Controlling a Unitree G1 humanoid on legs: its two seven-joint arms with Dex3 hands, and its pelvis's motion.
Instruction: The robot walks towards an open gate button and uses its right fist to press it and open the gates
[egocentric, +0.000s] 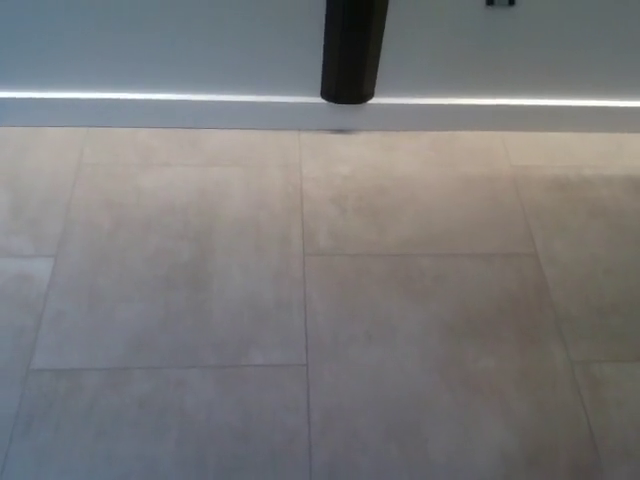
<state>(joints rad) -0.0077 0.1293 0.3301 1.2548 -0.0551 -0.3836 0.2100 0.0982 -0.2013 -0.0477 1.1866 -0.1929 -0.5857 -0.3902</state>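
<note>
Neither hand shows, so their fingers' state I cannot tell; no button visible, only tiled floor (300, 300), black post (350, 55), wall (150, 45); a blind fist could miss

left hand: not in view
right hand: not in view
arms, torso, legs: nothing shows, so no colours, cables or markings can be noted
black column (350, 55): faceted, glossy, against the wall (150, 45); cannot tell whether it is robot
</note>
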